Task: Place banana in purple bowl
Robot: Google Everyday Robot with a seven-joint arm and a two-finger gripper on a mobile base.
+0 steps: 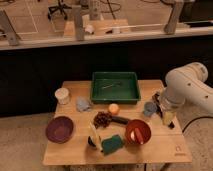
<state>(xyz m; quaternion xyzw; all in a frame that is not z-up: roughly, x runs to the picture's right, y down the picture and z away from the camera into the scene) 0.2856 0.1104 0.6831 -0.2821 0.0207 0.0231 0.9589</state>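
The banana (93, 132) is slim and pale yellow. It lies near the front middle of the wooden table (165, 150), its near end over a small dark object. The purple bowl (59, 129) sits at the table's front left, a short way left of the banana, and looks empty. My gripper (167, 118) hangs from the white arm (186, 85) over the table's right edge, far to the right of both the banana and the purple bowl.
A green tray (115, 86) stands at the back middle. A white cup (62, 95) and a blue-grey item (83, 104) are at the left. An orange fruit (114, 108), dark grapes (102, 119), a green sponge (112, 143), a red bowl (138, 132) with an orange stick and a blue cup (149, 108) lie between banana and gripper.
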